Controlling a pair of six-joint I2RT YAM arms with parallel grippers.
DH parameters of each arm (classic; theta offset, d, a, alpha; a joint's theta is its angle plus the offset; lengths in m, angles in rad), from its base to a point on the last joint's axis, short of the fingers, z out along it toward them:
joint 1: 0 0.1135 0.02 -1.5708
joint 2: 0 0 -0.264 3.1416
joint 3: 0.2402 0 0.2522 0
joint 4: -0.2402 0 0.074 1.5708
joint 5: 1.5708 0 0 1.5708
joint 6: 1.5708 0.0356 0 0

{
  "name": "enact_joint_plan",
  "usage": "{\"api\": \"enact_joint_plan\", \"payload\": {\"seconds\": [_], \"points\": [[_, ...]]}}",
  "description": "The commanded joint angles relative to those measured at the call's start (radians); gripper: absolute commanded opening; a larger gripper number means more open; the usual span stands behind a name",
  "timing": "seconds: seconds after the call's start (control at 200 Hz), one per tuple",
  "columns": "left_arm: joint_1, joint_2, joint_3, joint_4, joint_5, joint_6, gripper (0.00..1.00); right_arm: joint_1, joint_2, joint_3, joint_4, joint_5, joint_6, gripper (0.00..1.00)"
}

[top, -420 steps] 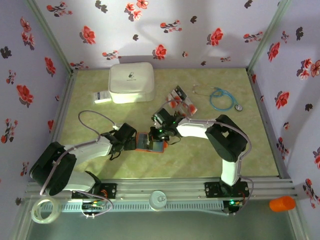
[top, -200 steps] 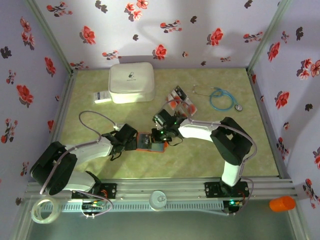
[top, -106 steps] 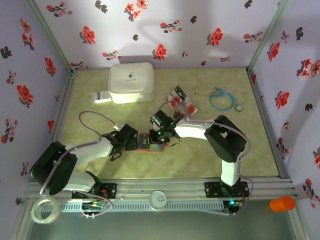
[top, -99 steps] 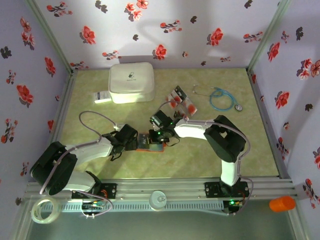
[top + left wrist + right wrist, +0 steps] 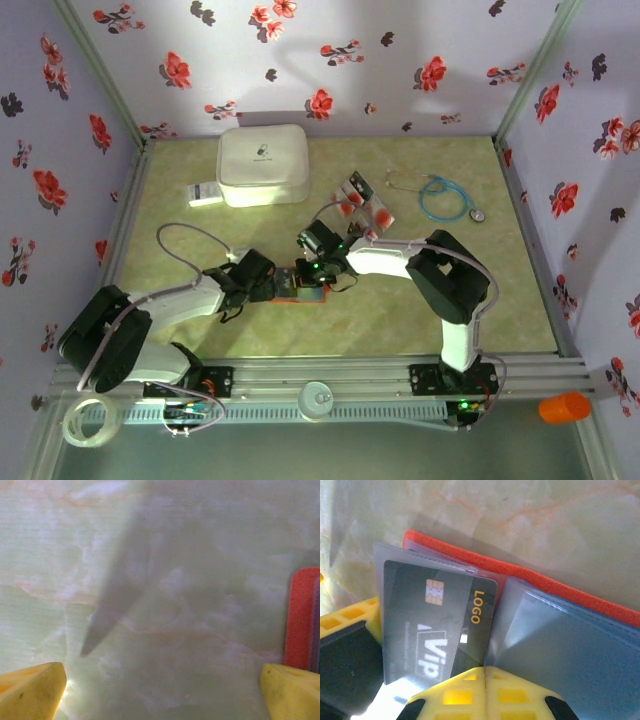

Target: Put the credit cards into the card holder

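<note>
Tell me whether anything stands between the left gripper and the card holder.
Nothing visible does. The left gripper is open over bare table, and the orange edge of the card holder shows just beyond one fingertip in the left wrist view. The right gripper, shut, meets a dark card at the holder from the opposite side.

A green marbled table (image 5: 510,300) is walled on three sides. Its centre is crowded: the left gripper (image 5: 271,287) and right gripper (image 5: 312,274) flank the card holder (image 5: 299,291), leaving barely a gap on either side. Loose credit cards (image 5: 362,203) lie just behind the right arm. A white case (image 5: 262,165) and a label (image 5: 204,193) block the far left, and a stethoscope (image 5: 440,197) blocks the far right. Bare table lies open along the right side and in front of the holder.
</note>
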Motion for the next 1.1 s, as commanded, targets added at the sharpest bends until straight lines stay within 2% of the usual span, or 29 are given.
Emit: {"api": "enact_joint_plan", "payload": {"seconds": [0.0,0.35,0.665,1.1], "points": [[-0.015,-0.035,0.001,-0.055,-0.018,-0.037,1.00,0.012,-0.035,-0.046,-0.026,0.022,-0.020,0.00],[-0.016,-0.049,0.021,-0.078,-0.028,-0.030,1.00,-0.024,-0.108,-0.155,-0.013,0.034,-0.029,0.00],[-0.017,-0.020,0.028,-0.056,0.004,-0.011,1.00,-0.027,-0.168,-0.106,-0.040,0.020,-0.043,0.00],[-0.019,0.032,0.039,-0.031,0.026,0.004,1.00,-0.023,-0.121,-0.085,0.009,-0.007,-0.017,0.00]]}}
